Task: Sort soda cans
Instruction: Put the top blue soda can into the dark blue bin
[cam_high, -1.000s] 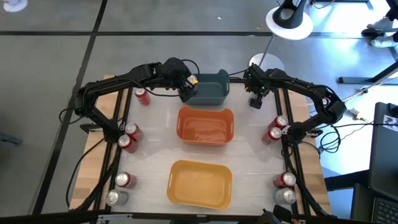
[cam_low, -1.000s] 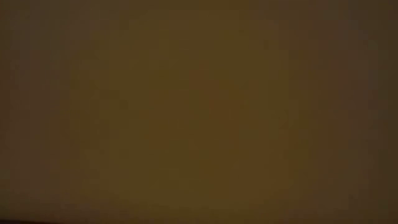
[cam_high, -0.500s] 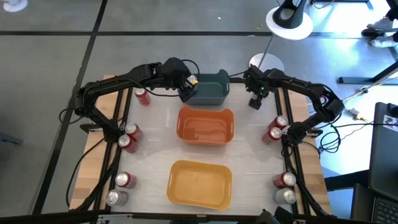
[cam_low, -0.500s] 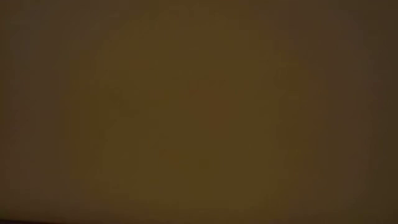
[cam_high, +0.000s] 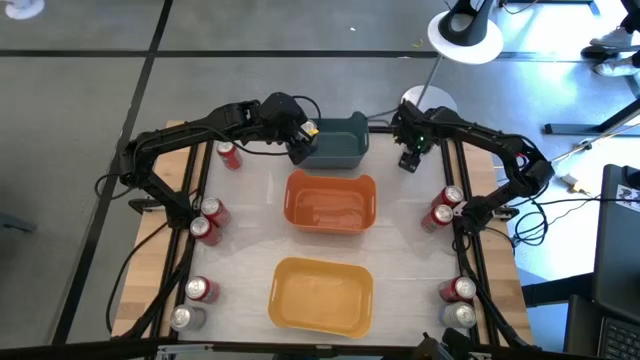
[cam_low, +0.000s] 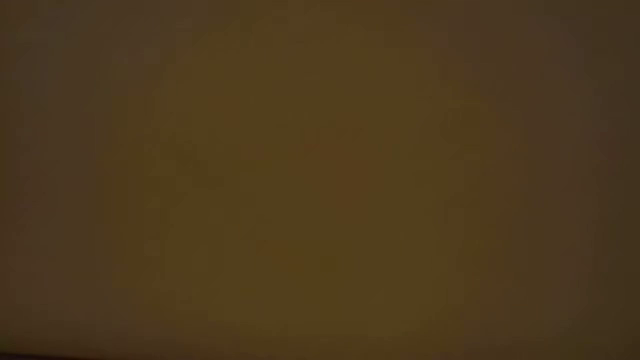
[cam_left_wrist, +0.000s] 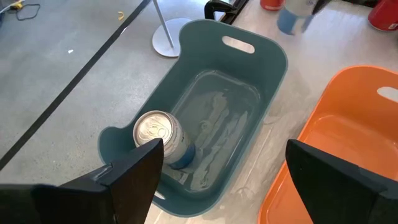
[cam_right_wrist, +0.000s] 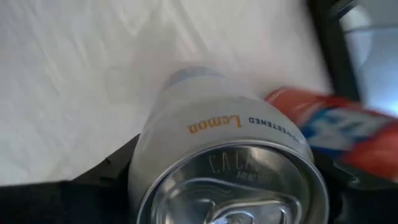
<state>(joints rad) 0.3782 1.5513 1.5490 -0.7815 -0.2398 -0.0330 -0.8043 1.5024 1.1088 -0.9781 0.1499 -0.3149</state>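
Red and silver soda cans are seen standing along both side edges of the table (cam_high: 250, 200), all placed here relative to the orange bin (cam_high: 330, 201) at the table's middle. Far to the left of the orange bin, a pair of red cans (cam_high: 207, 220) stands together, with a red can (cam_high: 201, 290) and a silver can (cam_high: 184, 319) nearer the front edge, level with the yellow bin (cam_high: 320, 293). Behind and to the left of the orange bin a single red can (cam_high: 229, 154) is seen on the table. The left gripper (cam_high: 300, 150) is held just behind the orange bin's back left corner, over the left end of the teal bin (cam_high: 336, 141); its fingers (cam_left_wrist: 134, 177) are spread wide apart and nothing is held between them. Inside the teal bin, directly behind the orange bin, a pale can (cam_left_wrist: 160, 139) with a silver top is standing on the floor. Behind and to the right of the orange bin, the right gripper (cam_high: 407, 160) is held above the table, closed around a silver lemon can (cam_right_wrist: 227, 162). Farther right, a pair of red cans (cam_high: 443, 208) stands beside the orange bin, and a red can (cam_high: 459, 289) and a silver can (cam_high: 460, 315) stand toward the front. The low view is dark and nothing can be told from it.
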